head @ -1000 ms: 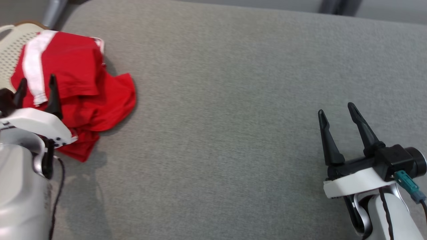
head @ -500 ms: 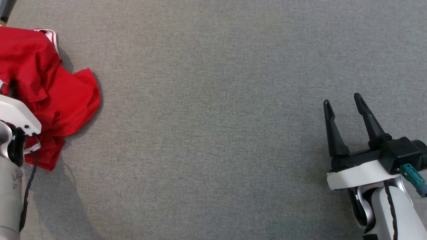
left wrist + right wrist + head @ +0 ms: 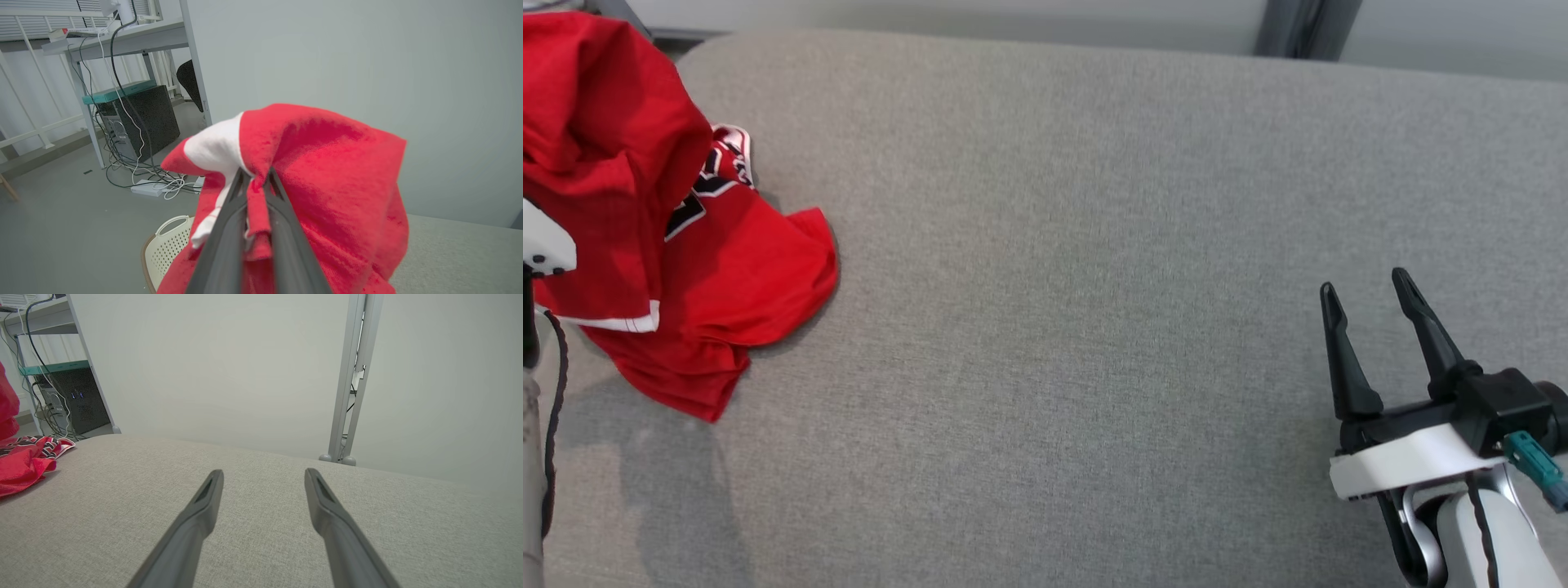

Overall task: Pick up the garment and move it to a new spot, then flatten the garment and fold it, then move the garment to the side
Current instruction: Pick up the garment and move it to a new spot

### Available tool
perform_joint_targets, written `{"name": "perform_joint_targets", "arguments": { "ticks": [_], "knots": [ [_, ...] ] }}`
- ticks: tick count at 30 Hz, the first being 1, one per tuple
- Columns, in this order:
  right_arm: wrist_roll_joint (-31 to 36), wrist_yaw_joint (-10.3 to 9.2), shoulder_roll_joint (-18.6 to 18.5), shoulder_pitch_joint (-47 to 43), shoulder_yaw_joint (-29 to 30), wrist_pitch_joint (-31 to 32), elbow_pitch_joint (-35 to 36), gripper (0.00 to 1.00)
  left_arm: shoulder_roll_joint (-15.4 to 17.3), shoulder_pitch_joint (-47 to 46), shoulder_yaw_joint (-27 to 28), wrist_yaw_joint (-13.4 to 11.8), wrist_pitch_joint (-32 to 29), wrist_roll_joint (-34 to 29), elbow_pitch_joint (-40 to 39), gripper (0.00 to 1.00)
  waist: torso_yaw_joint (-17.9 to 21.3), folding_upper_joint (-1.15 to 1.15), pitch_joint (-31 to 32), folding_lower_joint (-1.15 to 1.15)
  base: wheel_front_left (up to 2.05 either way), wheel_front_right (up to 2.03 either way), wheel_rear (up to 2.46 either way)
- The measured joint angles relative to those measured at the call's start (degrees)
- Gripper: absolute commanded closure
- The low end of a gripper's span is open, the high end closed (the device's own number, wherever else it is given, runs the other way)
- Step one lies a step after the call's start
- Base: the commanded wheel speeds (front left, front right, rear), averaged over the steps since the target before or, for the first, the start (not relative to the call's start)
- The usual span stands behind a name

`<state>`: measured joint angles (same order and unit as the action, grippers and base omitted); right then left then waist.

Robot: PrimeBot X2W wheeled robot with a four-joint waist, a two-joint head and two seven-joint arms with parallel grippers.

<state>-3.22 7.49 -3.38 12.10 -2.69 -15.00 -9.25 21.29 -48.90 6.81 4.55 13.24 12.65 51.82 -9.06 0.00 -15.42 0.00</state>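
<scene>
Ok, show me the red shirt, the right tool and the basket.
red shirt (image 3: 743,278), head view, on its lower fold.
right tool (image 3: 1365,281), head view, midway between its fingertips.
basket (image 3: 163,257), left wrist view, on its perforated wall.

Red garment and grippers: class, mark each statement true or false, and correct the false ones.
1. The left gripper is shut on a fold of the red garment. True.
2. The right gripper holds a corner of the garment. False: the right gripper is open and empty, over the grey cushion.
3. Part of the garment lies on the grey cushion. True.
4. The garment is plain red all over. False: it has white trim and a black-and-white print.
</scene>
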Motion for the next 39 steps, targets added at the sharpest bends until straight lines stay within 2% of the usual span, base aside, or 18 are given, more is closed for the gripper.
{"name": "perform_joint_targets", "arguments": {
  "ticks": [6,12,17,21,26,33,39],
  "knots": [
    [-0.6,0.00,0.3,-3.1,0.8,0.0,-0.2,0.00,-0.8,9.2,-0.8,-0.2,-0.4,0.0,-11.6,1.00,-0.2,0.00,5.6,0.00,0.00,0.00,0.00],
    [-1.3,0.00,0.5,-6.6,1.8,0.0,0.0,0.00,-3.9,23.7,-1.9,-2.6,-4.8,-0.2,-31.3,1.00,0.7,0.00,10.8,0.00,0.00,0.00,0.00],
    [-1.9,0.00,0.5,-7.6,1.6,-0.1,0.7,0.00,-7.0,34.0,-4.5,-4.7,-10.6,-1.1,-49.8,1.00,3.3,0.00,12.6,0.00,0.00,0.00,0.00],
    [-2.2,0.00,0.6,-7.1,0.8,-0.1,1.1,0.00,-9.6,38.4,-8.6,-4.7,-15.2,-1.3,-58.2,1.00,6.3,0.00,12.3,0.00,0.00,0.00,0.00],
    [-3.0,0.00,0.6,-5.4,0.1,-0.1,1.6,0.00,-12.3,38.9,-15.3,-2.3,-17.9,-1.2,-58.3,1.00,11.0,0.00,10.7,0.00,0.00,0.00,0.00],
    [-5.6,0.00,0.6,-2.9,-0.5,-0.1,2.3,0.00,-15.0,33.8,-23.4,0.5,-20.0,-1.5,-50.4,1.00,18.0,0.00,7.2,0.00,0.00,0.00,0.00],
    [-8.5,0.00,0.5,-1.3,-1.2,-0.1,2.4,0.00,-16.3,27.2,-28.6,1.6,-20.9,-1.6,-41.8,1.00,25.7,0.00,3.0,0.00,0.00,0.00,0.00]
  ]
}}
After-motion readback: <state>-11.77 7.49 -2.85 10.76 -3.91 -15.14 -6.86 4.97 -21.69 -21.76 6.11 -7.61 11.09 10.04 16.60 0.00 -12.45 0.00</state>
